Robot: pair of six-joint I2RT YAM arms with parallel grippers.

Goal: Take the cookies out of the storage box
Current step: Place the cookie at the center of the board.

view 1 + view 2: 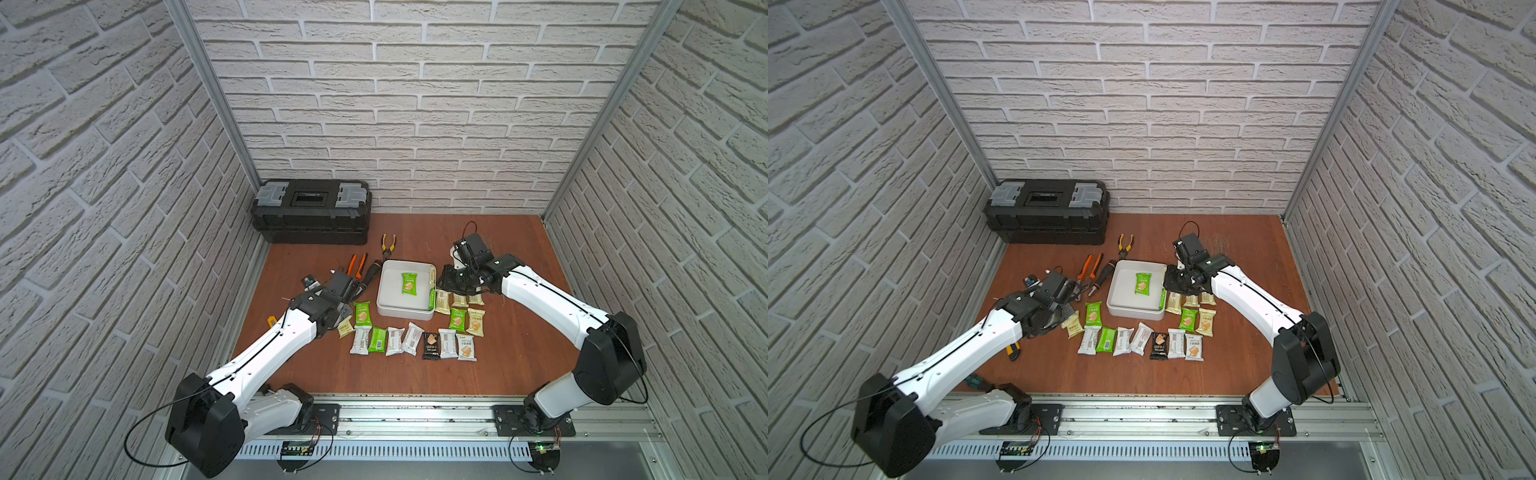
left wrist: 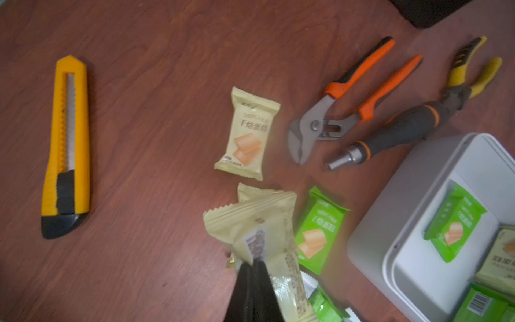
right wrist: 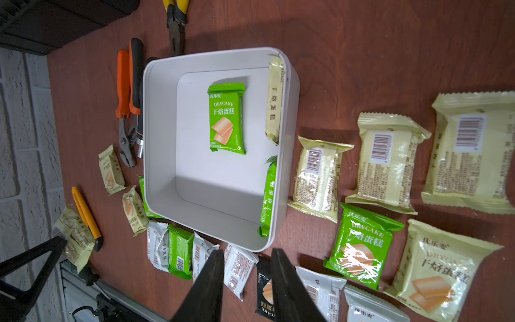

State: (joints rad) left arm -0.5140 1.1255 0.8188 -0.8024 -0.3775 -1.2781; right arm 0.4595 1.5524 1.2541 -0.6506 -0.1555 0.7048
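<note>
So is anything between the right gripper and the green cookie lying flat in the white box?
Nothing visible. The green cookie lies uncovered on the storage box floor, and the open right gripper hangs above the box's edge.

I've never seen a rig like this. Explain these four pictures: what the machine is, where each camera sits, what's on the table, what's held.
Two white robot arms, the left arm and the right arm, reach over a wooden table. Two pictures look down from overhead; two come from cameras on the arms' wrists. On the table lie a white storage box, many wrapped cookies around it, hand tools and a black toolbox. Three more packets are still inside the box. The left gripper is shut on a pale yellow packet. The right gripper is open and empty, beside the box.
</note>
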